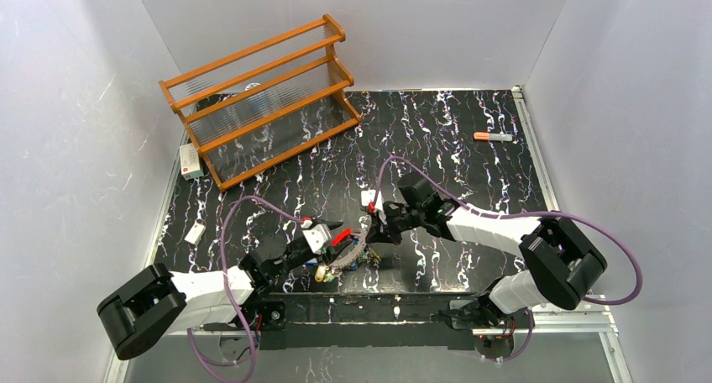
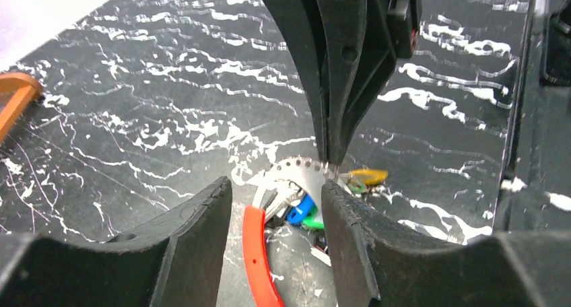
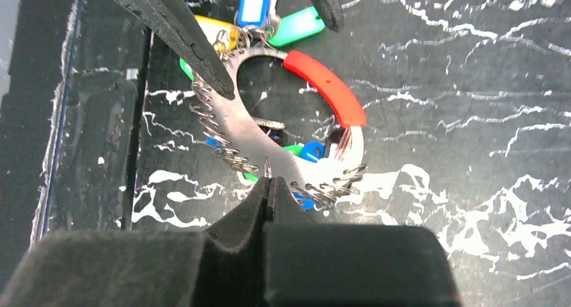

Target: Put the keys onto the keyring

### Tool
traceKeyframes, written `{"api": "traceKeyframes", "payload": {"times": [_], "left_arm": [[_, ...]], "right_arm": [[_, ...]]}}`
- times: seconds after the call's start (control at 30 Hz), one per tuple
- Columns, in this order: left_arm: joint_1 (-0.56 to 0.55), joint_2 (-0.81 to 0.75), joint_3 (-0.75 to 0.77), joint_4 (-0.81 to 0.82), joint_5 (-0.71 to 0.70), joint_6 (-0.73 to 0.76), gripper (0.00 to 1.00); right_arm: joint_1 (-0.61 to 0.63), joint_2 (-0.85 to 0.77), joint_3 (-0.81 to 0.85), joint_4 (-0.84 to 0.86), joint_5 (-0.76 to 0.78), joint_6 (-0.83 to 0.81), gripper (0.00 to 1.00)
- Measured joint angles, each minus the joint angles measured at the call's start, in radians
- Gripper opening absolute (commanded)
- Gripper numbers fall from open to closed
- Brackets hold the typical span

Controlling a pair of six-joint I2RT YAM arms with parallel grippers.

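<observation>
Centrally, near front edge of table (image 1: 470,173): keyring (image 3: 229,122), held up between arms. Probably light, stiff, thin; slippery metal. Pinched at rim by right gripper (image 3: 268,179), clenched. Straddled by left gripper (image 2: 276,186), jaws apart, grasping nothing. Clustered keys (image 3: 254,5) loose; best gripped by plastic heads.

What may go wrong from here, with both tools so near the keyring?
The right tool pinches only the thin rim of the keyring, so the ring may slip or twist free. The left tool stands open astride the ring, close to the right tool; closing carelessly, it might strike it or snag the wire loops. The keys lie bunched at the ring and could tangle.
</observation>
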State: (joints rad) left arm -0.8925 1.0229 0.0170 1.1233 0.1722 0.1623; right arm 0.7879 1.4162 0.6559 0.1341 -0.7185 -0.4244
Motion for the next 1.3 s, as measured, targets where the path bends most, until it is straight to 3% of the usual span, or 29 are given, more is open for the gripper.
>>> {"api": "traceKeyframes", "payload": {"times": [0.23,0.47,0.87,1.0,1.1,1.3], "left_arm": [[0.000,0.027,0.056,-0.149,0.043,0.076,0.48],[0.000,0.173,0.129,-0.195,0.132,0.109,0.33],[0.000,0.299,0.177,-0.205,0.193,0.134,0.26],[-0.002,0.328,0.188,-0.204,0.207,0.134,0.16],[-0.002,0.343,0.198,-0.204,0.216,0.134,0.00],[-0.003,0.346,0.203,-0.205,0.219,0.134,0.00]], "right_arm": [[0.018,0.037,0.095,-0.199,0.099,-0.034,0.01],[0.064,0.110,0.174,-0.294,0.143,-0.018,0.01],[0.084,0.132,0.185,-0.308,0.138,0.029,0.01],[0.084,0.132,0.185,-0.306,0.132,0.035,0.01],[0.084,0.132,0.185,-0.302,0.131,0.040,0.01],[0.084,0.132,0.185,-0.296,0.130,0.048,0.03]]}}
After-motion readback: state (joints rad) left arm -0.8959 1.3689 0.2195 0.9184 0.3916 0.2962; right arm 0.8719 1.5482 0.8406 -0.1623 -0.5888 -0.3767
